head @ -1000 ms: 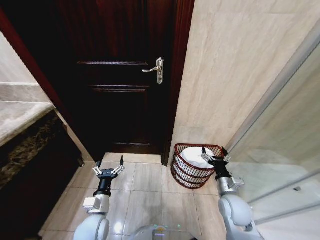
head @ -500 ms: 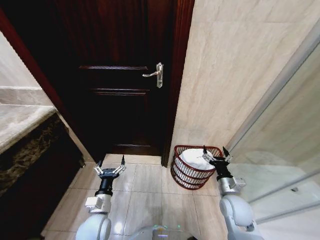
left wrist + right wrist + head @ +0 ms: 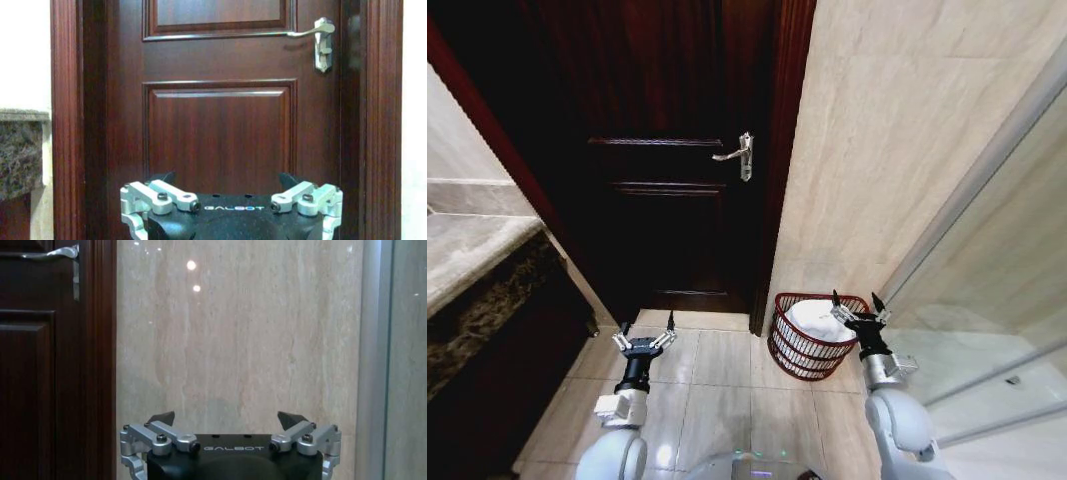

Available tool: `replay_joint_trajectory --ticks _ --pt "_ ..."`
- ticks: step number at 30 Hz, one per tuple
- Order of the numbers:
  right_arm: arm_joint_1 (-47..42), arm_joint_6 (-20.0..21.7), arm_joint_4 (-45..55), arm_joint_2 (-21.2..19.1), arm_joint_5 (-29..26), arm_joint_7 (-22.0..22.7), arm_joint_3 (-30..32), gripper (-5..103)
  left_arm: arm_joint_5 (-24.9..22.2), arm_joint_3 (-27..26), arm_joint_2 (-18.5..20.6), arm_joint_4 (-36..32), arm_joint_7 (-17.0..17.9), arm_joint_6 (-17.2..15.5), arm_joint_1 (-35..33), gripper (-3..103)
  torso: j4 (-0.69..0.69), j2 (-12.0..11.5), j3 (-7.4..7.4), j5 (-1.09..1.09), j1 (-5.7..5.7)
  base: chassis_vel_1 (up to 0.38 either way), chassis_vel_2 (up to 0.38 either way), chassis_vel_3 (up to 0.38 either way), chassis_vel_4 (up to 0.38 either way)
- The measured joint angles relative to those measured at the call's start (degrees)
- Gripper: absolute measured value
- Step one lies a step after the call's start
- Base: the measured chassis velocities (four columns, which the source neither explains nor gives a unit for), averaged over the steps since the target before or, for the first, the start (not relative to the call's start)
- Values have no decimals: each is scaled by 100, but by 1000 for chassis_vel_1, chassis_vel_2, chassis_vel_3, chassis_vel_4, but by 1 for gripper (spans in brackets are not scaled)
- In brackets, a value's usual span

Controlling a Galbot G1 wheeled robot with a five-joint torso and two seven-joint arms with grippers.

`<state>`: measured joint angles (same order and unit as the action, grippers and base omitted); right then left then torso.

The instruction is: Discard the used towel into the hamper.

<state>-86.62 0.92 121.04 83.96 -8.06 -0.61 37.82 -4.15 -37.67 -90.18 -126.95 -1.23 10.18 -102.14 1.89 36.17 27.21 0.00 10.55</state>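
Fig. Head view, end-of-task pose. Landmark: hamper (image 3: 812, 335), a red-brown wicker basket on the floor tiles (image 3: 717, 365), tucked in the corner where the dark door (image 3: 677, 180) frame meets the marble wall (image 3: 897, 150), so it stays clear of the door swing. Towel (image 3: 815, 316): white bundle lying inside hamper, mounded near rim level; judged deposited, task approx. complete. Right gripper (image 3: 859, 308) is held level well above hamper, overlapping its glass-side rim in this view, claw spread wide w/ nothing between fingertips, consistent w/ a release over the opening. Left gripper (image 3: 645, 335) is well apart from hamper, on its door side, over bare tile, likewise spread and empty; idle, kept out of the working arm's way. Wrist views: both point level at door and wall, i.e. arms held fwd, not reaching down.
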Motion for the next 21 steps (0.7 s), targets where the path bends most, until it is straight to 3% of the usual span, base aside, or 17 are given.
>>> replay_joint_trajectory --ticks 21 --pt "7 -24 25 22 20 -14 -2 100 -10 -55 16 -62 -29 56 -19 100 0 245 147 0 102 0 0 0 0"
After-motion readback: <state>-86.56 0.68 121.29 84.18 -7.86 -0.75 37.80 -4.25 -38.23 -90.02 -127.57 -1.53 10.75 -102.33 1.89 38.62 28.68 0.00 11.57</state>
